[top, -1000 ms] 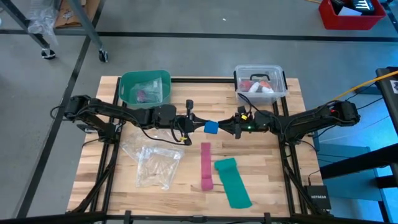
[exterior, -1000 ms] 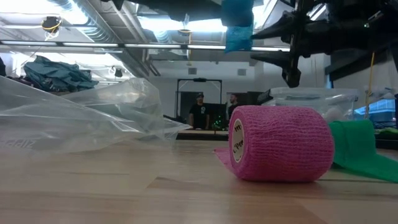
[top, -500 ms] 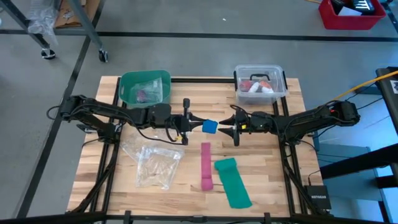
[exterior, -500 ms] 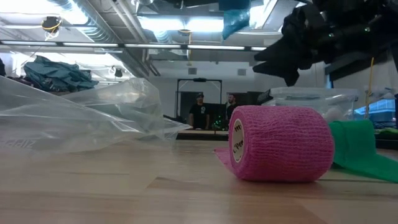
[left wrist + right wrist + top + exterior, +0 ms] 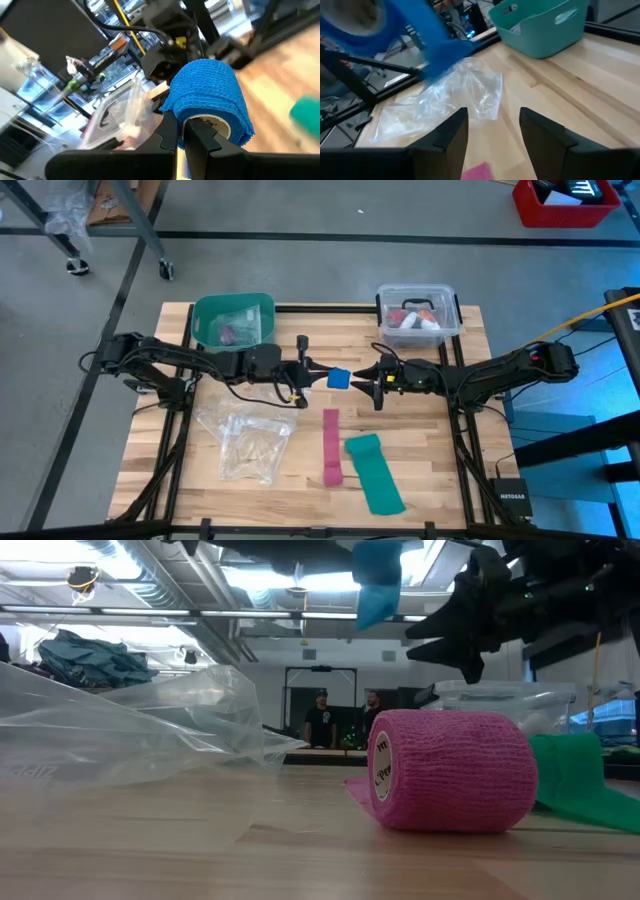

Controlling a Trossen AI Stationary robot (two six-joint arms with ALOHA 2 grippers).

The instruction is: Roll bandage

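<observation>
bandage (image 5: 340, 379), the bright blue stretchy fabric one, is already a compact roll, held off the table over its middle, nearer the far edge. your left gripper (image 5: 181, 131) is clamped on the roll's cardboard core. a short loose tail hangs off the roll in the right wrist view, so my read is you're at the last wrap, not finished.

right gripper (image 5: 372, 383) sits just beside the roll on its right, fingers (image 5: 451, 134) spread apart, holding nothing.

next move, as i judge it: bring the right fingers onto the tail, pinch it, and press it flat onto the roll so it sticks. keep the left clamp steady or the roll could twist off the core.

pink roll with a short strip unrolled (image 5: 331, 445), teal-green strip (image 5: 374, 471) and clear plastic bag (image 5: 247, 441) lie toward the near edge, untouched.
</observation>
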